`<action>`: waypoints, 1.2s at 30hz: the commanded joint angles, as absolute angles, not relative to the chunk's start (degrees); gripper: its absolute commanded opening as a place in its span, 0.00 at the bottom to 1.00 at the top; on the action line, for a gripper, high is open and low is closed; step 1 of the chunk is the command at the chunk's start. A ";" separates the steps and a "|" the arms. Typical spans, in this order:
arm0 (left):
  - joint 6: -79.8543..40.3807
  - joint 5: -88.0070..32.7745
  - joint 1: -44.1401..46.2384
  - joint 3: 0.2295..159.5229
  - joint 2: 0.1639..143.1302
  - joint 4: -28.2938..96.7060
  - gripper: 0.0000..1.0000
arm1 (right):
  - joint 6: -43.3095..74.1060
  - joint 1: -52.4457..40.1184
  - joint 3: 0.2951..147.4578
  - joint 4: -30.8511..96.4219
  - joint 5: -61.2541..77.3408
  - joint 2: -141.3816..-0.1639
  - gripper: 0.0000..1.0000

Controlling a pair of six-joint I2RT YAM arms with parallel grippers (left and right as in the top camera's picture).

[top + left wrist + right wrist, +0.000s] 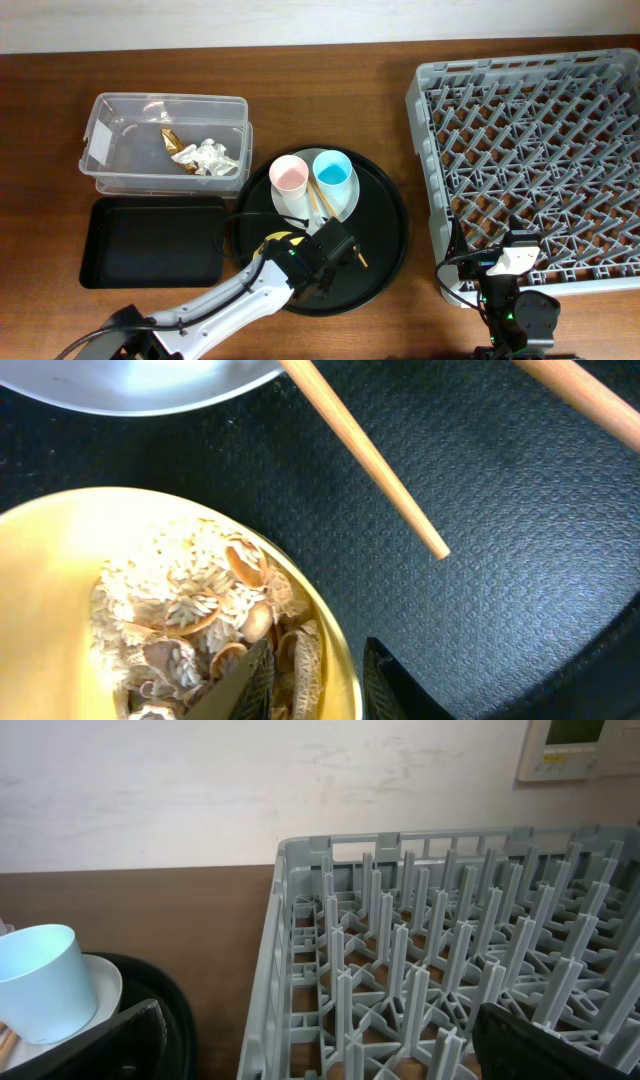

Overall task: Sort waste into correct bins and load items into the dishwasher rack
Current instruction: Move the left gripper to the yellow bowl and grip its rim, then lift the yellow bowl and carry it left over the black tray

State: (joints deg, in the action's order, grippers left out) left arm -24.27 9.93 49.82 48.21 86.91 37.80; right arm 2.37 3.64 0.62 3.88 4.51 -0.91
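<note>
The left gripper (318, 652) hangs over the near side of the round black tray (500, 560), its two fingers (250, 682) parted a little and set astride the rim of the small yellow bowl (50, 560). One finger is inside the bowl among the food scraps (200, 610), the other just outside against the tray's pebbled floor. A sliver of scraps shows between the inner finger and the bowl wall, so the rim sits in the gap without being pinched. The scraps, pale grains and tan-brown bits, are heaped on the side of the bowl nearest the fingers. Past the bowl lie the chopsticks (365, 455), one tip pointing out over the tray, with the pale plate (130, 380) at the far edge. From above, the pink cup (288, 177) and blue cup (332, 172) stand side by side on that plate. The gold-brown wrapper (175, 145) and white napkin (215, 157) lie in the clear tub (100, 105), and the black rectangular tray (150, 240) sits just below it. The right gripper (320, 1060) is spread wide and holds nothing, at the near left corner of the grey rack (420, 970).
</note>
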 commanded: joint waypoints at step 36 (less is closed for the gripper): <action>-26.11 8.73 50.11 48.80 88.68 34.52 0.30 | 2.39 3.29 0.32 4.14 4.21 -0.62 0.99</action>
